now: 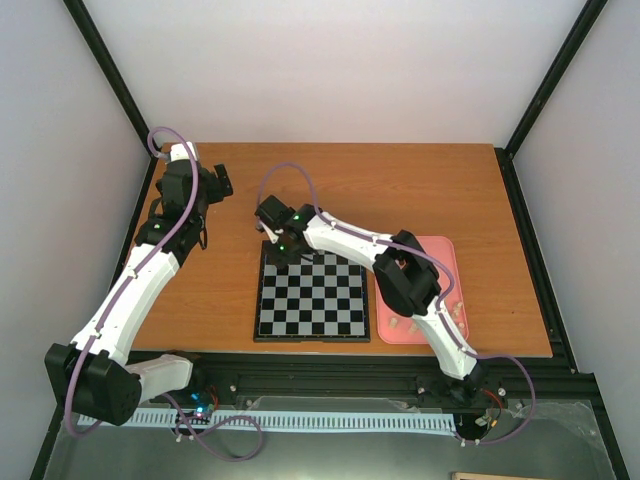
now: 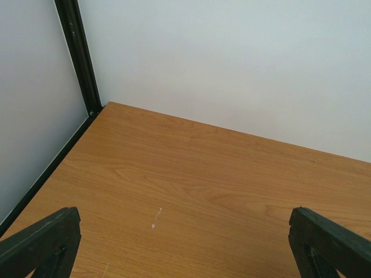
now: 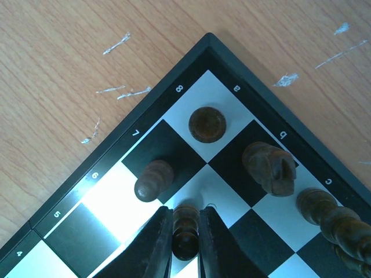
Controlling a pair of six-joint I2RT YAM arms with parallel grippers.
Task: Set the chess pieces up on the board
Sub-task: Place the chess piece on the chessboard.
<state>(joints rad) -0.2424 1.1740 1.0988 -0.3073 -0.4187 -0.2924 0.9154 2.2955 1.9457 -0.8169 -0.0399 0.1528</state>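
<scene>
Board looks mostly bare in the top view. The right claw is at its far left corner, and pale pieces wait in the pink tray beside it.

Left wrist: the left claw gapes over the table, holding nothing.

Right wrist: the right claw is clamped on a dark pawn at the second row, beside another pawn. Rook, knight and bishop stand behind. I judge this an early stage, with most pieces left to place.
</scene>
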